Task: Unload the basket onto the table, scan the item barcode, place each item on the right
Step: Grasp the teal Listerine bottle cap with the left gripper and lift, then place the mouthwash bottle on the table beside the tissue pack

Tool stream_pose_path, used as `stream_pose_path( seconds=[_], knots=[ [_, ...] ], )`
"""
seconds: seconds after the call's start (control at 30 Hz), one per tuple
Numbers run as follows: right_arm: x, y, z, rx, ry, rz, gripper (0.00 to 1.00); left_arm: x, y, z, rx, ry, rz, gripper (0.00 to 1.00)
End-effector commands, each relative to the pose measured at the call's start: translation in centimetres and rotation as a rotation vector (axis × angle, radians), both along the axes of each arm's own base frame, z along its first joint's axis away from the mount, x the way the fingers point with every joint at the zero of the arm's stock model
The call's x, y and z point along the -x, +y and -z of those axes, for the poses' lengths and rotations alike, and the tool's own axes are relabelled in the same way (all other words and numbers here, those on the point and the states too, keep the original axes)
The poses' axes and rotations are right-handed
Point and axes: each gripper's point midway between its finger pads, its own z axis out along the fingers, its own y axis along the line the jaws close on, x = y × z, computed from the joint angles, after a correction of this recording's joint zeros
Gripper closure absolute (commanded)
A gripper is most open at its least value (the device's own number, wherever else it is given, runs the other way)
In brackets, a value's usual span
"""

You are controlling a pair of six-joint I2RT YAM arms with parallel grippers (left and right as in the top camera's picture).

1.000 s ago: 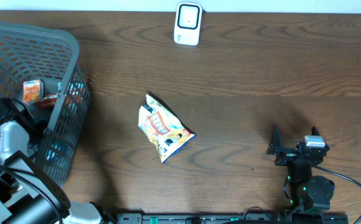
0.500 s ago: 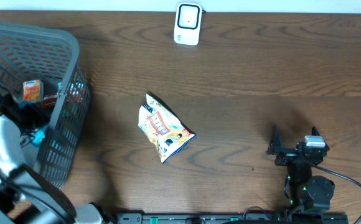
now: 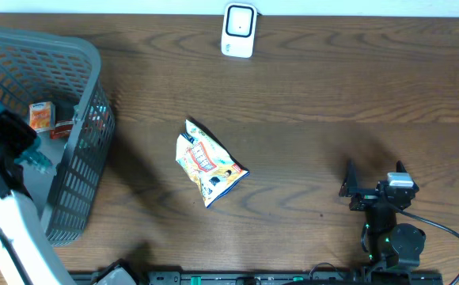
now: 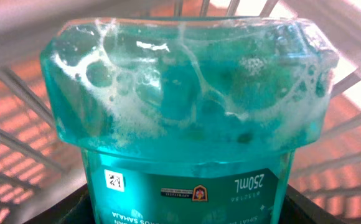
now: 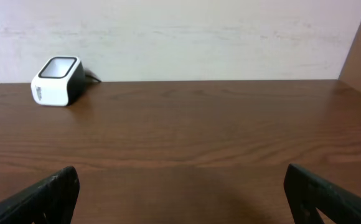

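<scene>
Teal translucent plastic bottle of foamy liquid (image 4: 187,106): located at the far-left of the scene, within the outline of the grey plastic lattice basket (image 3: 95,63); whether lifted clear of the rim cannot be told. Clamped across the labelled section by the left gripper (image 3: 12,133), jaws part-way spread and closed on the body, both ends protruding. Label print reads upside down in the wrist view; no barcode visible on the face shown. Likely fault one: slip or rotation in the jaws, caused by a smooth rounded body and sloshing liquid shifting the load. Likely fault two: snagging on the lattice wall or rim on the way out, or disturbing the small orange carton (image 3: 41,115) lying in the basket. Likely fault three: failed read, caused by presenting the wrong face to the white box-shaped scanner (image 3: 239,30), which sits at the far edge of the dark wooden table (image 3: 332,95), well apart from the basket. Also to be avoided: sweeping the yellow printed snack bag (image 3: 208,162) at table centre. Right gripper (image 3: 374,172): near-right, jaws fully spread, holding nothing.
</scene>
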Motion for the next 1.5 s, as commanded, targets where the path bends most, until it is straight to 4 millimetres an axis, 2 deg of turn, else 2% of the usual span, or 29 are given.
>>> stream_pose_path(
  seconds=[0.0,0.1,0.27,0.3,0.4,0.47,0.63,0.77,0.9,0.93,0.97,1.13,1.2,1.3,1.47],
  knots=[
    [0.0,0.1,0.0,-0.013,0.000,-0.003,0.01,1.0,-1.2,-7.1,-0.062,-0.220,-0.034,0.59],
    [0.0,0.1,0.0,-0.013,0.000,-0.003,0.01,1.4,-3.1,-10.4,-0.044,-0.359,0.007,0.59],
    [0.0,0.1,0.0,-0.013,0.000,-0.003,0.01,0.8,-9.3,-15.5,0.092,-0.602,0.261,0.59],
    [0.0,0.1,0.0,-0.013,0.000,-0.002,0.01,0.6,-11.0,-16.5,0.150,-0.646,0.330,0.59],
    [0.0,0.1,0.0,-0.013,0.000,-0.002,0.01,-0.2,-14.9,-17.0,0.281,-0.673,0.470,0.60],
    [0.0,0.1,0.0,-0.013,0.000,-0.003,0.01,-0.8,-16.9,-16.7,0.317,-0.655,0.533,0.60],
    [0.0,0.1,0.0,-0.013,0.000,-0.002,0.01,-2.6,-23.6,-15.3,0.423,-0.579,0.735,0.60],
    [0.0,0.1,0.0,-0.013,0.000,-0.003,0.01,-4.5,-28.9,-12.7,0.481,-0.477,0.843,0.60],
    [0.0,0.1,0.0,-0.013,0.000,-0.003,0.01,-6.3,-34.5,-8.6,0.526,-0.335,0.929,0.60],
    [0.0,0.1,0.0,-0.013,0.000,-0.003,0.01,-6.8,-36.1,-7.3,0.532,-0.292,0.945,0.60],
    [0.0,0.1,0.0,-0.013,0.000,-0.003,0.01,-7.4,-38.9,-4.5,0.540,-0.207,0.971,0.60],
    [0.0,0.1,0.0,-0.013,0.000,-0.002,0.01,-8.2,-45.5,2.4,0.550,-0.030,1.073,0.60],
    [0.0,0.1,0.0,-0.013,0.000,-0.002,0.01,-8.3,-47.5,5.0,0.556,0.026,1.099,0.60],
    [0.0,0.1,0.0,-0.013,0.000,-0.002,0.01,-8.4,-49.5,8.8,0.561,0.108,1.114,0.60],
    [0.0,0.1,0.0,-0.013,0.000,-0.003,0.01,-7.8,-50.9,14.2,0.557,0.237,1.102,0.60]
  ],
)
